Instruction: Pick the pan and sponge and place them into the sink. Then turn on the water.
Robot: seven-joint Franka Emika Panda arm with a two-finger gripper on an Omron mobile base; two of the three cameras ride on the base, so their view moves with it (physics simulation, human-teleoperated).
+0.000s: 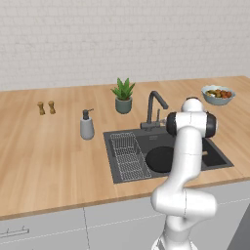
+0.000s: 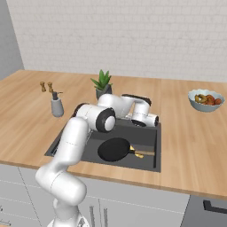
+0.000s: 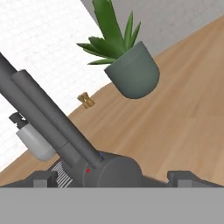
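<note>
- Pan (image 2: 114, 149) is seen lying flat in the sink (image 2: 148, 164), wooden handle pointed toward the basin's right wall; also seen in the left base view (image 1: 158, 159), partly hidden behind the arm.
- Wire rack (image 1: 128, 156) is set in the left part of the sink (image 1: 110, 156).
- Sponge cannot be made out in any view.
- Pincer (image 3: 113, 178) is held right at the faucet (image 3: 57, 127) base by the sink's back edge; two finger tips (image 3: 43, 179) are seen spread to either side of the round base, so the jaws are apart; contact cannot be told.
- Faucet (image 1: 155, 110) stands at the back edge of the sink, spout over the basin.
- Potted plant (image 1: 123, 96) is placed on the tabletop (image 1: 44, 156) behind the faucet, just left of it.
- Soap dispenser (image 1: 87, 125) stands left of the sink's back-left corner.
- Two small shakers (image 1: 46, 107) are set toward the back-left of the tabletop.
- Bowl of food (image 2: 205, 99) sits far right, well apart from the sink.
</note>
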